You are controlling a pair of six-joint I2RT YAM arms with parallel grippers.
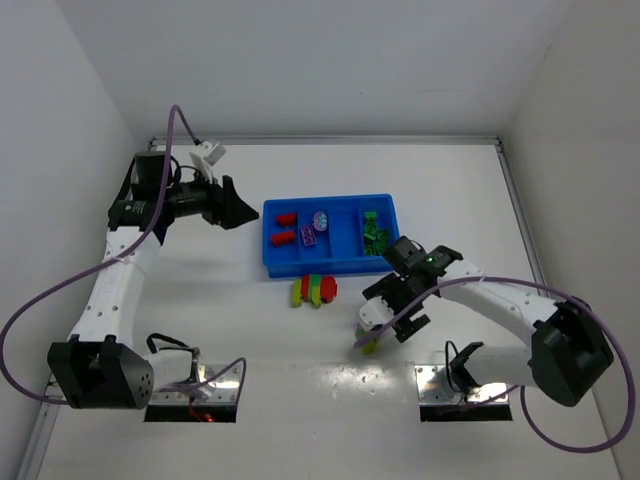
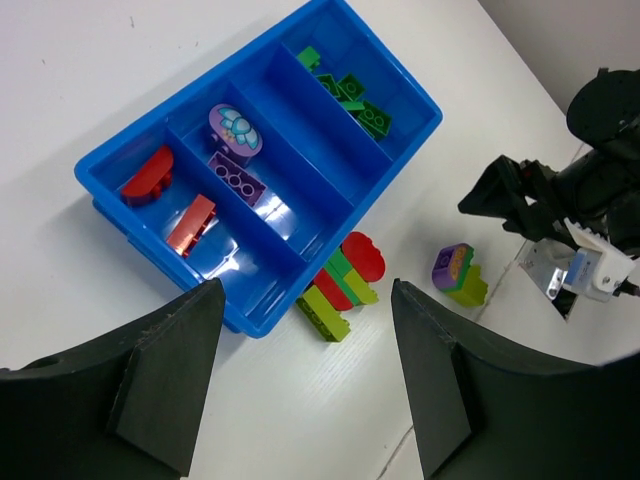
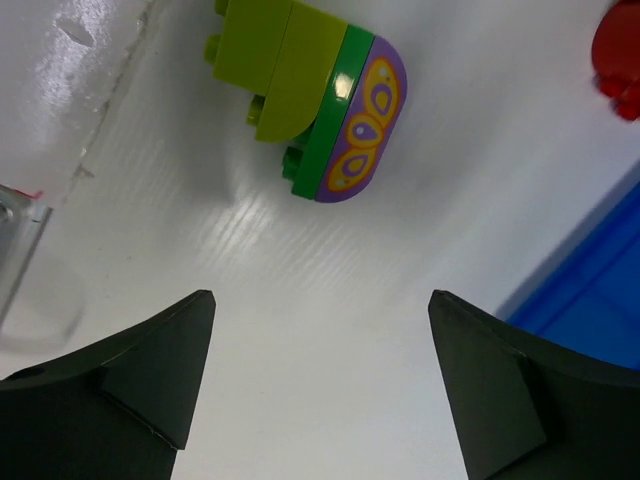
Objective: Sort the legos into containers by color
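The blue tray (image 1: pixel 330 268) lies mid-table with four compartments. Its left one holds two red bricks (image 1: pixel 285 228), the second purple pieces (image 1: pixel 315 228), the third is bare, the right one holds green bricks (image 1: pixel 373 232). A red, green and yellow-green cluster (image 1: pixel 314 290) lies just in front of the tray. A small cluster of yellow-green, green and purple (image 1: pixel 366 342) lies nearer me. My right gripper (image 1: pixel 392 322) is open and empty just beside it; the right wrist view shows this cluster (image 3: pixel 320 110) ahead of the fingertips. My left gripper (image 1: pixel 235 208) is open and empty, left of the tray.
The left wrist view shows the tray (image 2: pixel 310 150), the larger cluster (image 2: pixel 345 285), the small cluster (image 2: pixel 458 272) and the right arm (image 2: pixel 560 190). The right wrist view shows a tray corner (image 3: pixel 600 290) and a red piece (image 3: pixel 618 50). White walls enclose the table.
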